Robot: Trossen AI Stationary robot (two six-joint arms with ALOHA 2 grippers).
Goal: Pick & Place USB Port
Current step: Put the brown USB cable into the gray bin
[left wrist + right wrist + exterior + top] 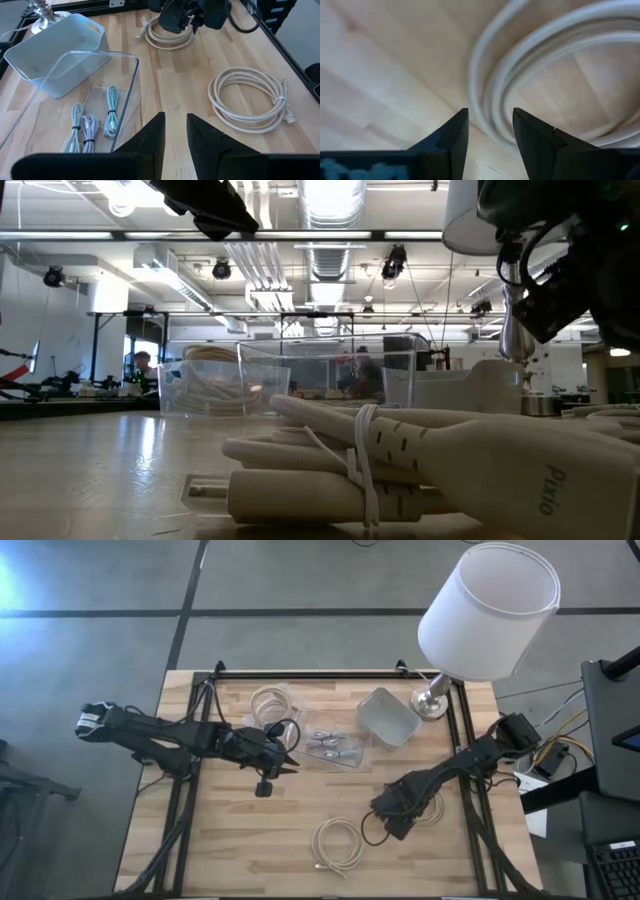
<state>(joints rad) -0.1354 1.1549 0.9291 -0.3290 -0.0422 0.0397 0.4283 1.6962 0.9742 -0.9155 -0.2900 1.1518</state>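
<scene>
Right gripper (490,131) sits low over a coiled white USB cable (555,75) lying flat on the light wooden slatted table (230,840). Fingers apart, holding nothing; one arc of the coil runs just ahead of the gap between the tips. High view places this gripper (392,812) at the table's right side, partly covering that coil.

A second coiled white cable (338,844) lies free, near the right gripper on the side toward the table's front edge. Its plug end shows in the left wrist view (290,118), with a tie around the loops.

Left gripper (176,131) hovers beside a clear plastic tray (131,75) holding small bundled pale cables (111,112); fingers slightly parted, empty. A pale grey plastic bin (60,50) stands just beyond the tray. White-shaded lamp (485,610) at the far right corner.

Handling judgement: the cable looks light, limp and smooth-jacketed. A pinch on one strand would likely let the coil sag and unwind. Better hold appears to be across several strands together, ideally at the tie, where the bundle is stiffest. Little fragility, though the plug should not be crushed. Fingers need to straddle the bundle before closing.
</scene>
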